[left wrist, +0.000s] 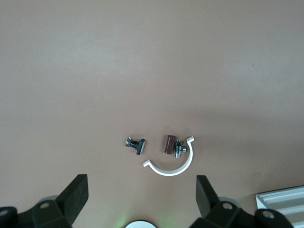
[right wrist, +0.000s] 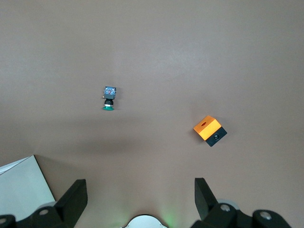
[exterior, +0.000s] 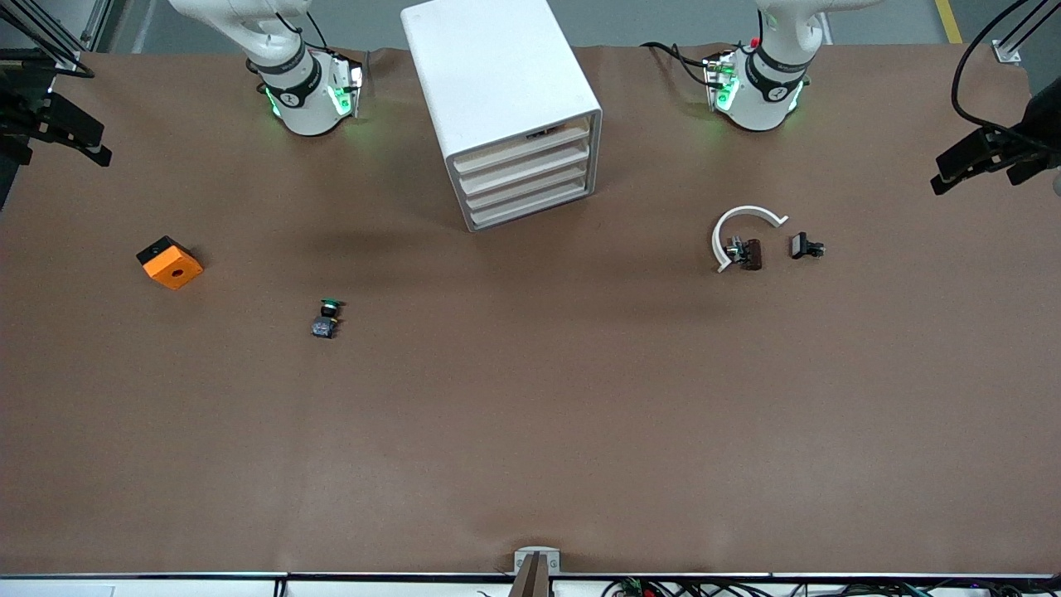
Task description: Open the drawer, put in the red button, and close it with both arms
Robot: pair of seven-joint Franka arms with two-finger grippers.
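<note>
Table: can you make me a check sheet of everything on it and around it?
Surface: brown table, bare cover.
Job's things: cabinet, its four drawers look shut; red button not clearly seen.
Clutter: green button; orange box; white ring around a reddish-brown part; small black part beside it.
Grippers: left gripper open, over the ring's end; right gripper open, over the orange box's end.
Cables: black cables by the left arm's base.
Surroundings: silver metal frames at the table ends.
</note>
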